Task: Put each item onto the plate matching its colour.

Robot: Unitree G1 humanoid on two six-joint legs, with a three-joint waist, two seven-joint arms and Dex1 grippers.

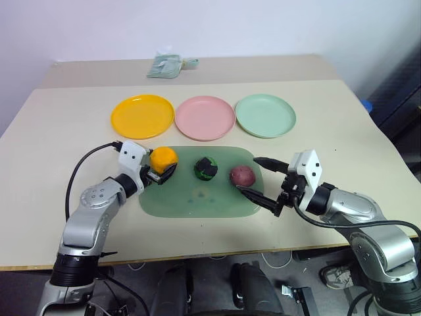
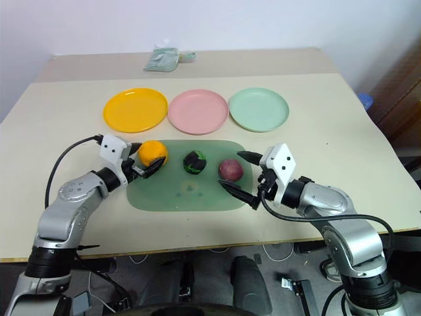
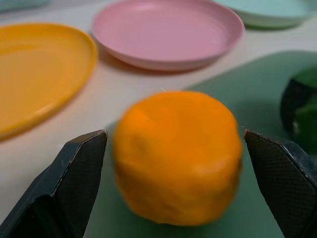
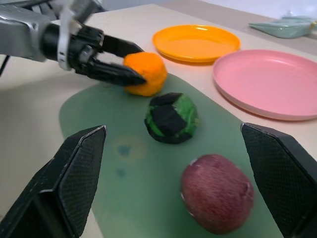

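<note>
I see my left hand [image 1: 162,172] spread open around the orange ball [image 1: 162,158] on the green mat [image 1: 197,197]; my right hand [image 1: 258,178] gapes open beside the purple-red lump [image 1: 241,175].

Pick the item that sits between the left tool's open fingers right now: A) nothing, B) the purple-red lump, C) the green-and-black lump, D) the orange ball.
D: the left tool brackets the orange ball on the green mat, one finger on each side.

Bright, even light, soft shadows; the orange ball [image 3: 176,156] blurs up close.
</note>
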